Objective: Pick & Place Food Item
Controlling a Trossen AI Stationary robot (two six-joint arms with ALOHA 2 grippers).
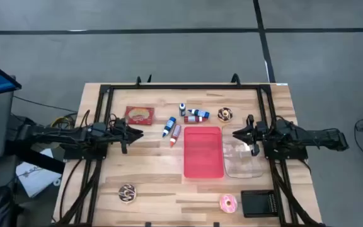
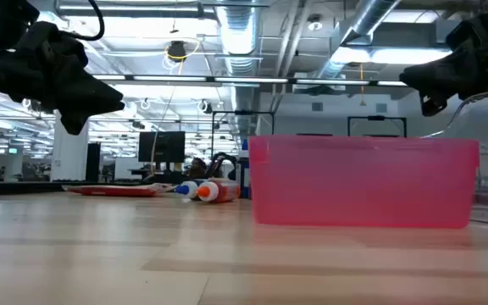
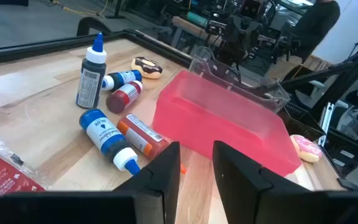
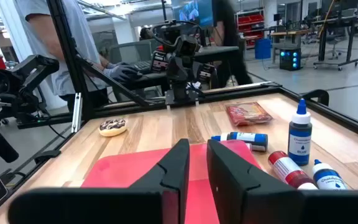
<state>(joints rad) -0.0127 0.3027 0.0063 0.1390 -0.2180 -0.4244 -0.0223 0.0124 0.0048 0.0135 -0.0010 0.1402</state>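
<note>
Three doughnuts lie flat on the wooden table: a chocolate one (image 1: 225, 114) at the far side, a sprinkled brown one (image 1: 128, 193) near left, and a pink one (image 1: 228, 202) near right. A red bin (image 1: 203, 151) stands mid-table with a clear container (image 1: 241, 161) at its right side. My left gripper (image 1: 137, 133) hovers left of the bin, its fingers (image 3: 166, 165) a little apart with nothing between them. My right gripper (image 1: 237, 133) hovers over the clear container's far edge, with a narrow empty gap between its fingers (image 4: 179, 163). Both point level toward the bin.
Several small paint bottles (image 1: 184, 121) lie and stand just beyond the bin's far left corner. A red packet (image 1: 139, 115) lies at the far left. A black ribbed block (image 1: 258, 203) sits at the near right corner. A black frame (image 1: 106, 88) borders the table. A person is at its left side.
</note>
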